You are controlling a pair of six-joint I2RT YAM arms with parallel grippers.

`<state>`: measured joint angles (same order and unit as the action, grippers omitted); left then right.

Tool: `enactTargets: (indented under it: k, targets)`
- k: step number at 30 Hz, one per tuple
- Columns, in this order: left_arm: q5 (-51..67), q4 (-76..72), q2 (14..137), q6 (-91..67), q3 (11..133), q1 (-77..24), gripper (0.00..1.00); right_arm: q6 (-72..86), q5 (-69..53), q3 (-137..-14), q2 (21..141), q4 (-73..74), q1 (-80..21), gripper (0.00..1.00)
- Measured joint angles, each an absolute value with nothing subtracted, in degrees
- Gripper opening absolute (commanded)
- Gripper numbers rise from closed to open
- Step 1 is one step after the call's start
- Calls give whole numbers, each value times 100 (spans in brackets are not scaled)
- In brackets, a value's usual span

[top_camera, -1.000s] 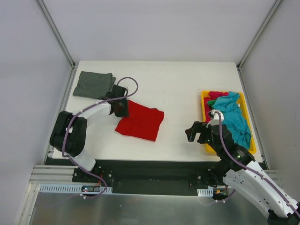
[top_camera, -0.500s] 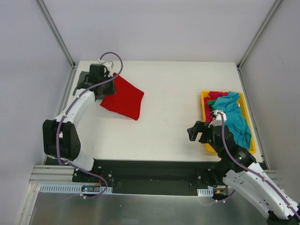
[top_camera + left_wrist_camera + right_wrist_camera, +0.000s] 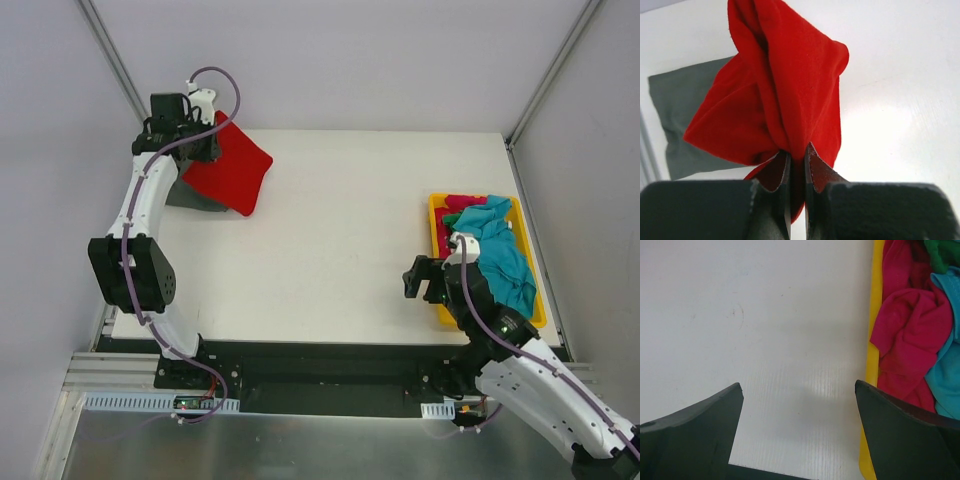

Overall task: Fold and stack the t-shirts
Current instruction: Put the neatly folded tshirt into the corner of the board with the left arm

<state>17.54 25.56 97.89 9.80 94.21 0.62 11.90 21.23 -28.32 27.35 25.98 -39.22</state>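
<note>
No words, labels, brand marks, numbers or signs can be read in any of the three views.

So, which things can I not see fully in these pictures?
- Top view: the dark grey t-shirt is mostly covered by the red t-shirt and the left arm.
- Top view: the turquoise t-shirt and the right arm hide what lies lower in the yellow tray.
- Right wrist view: the tray is cut off by the right edge.
</note>
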Motion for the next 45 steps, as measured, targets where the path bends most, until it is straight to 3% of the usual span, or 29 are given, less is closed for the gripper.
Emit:
enactTargets:
  k: [11,25,45]
  targets:
    - [1922,3603,10591,1758,10908,325,0,1175,2252,-2832,3192,2589,-3922,96]
    - [2453,4130,10895,1863,11504,731,0,1083,2338,-2832,3529,2561,-3922,96]
    - [2661,4150,13408,1855,13102,1743,0,799,2519,-3162,4464,2554,-3922,96]
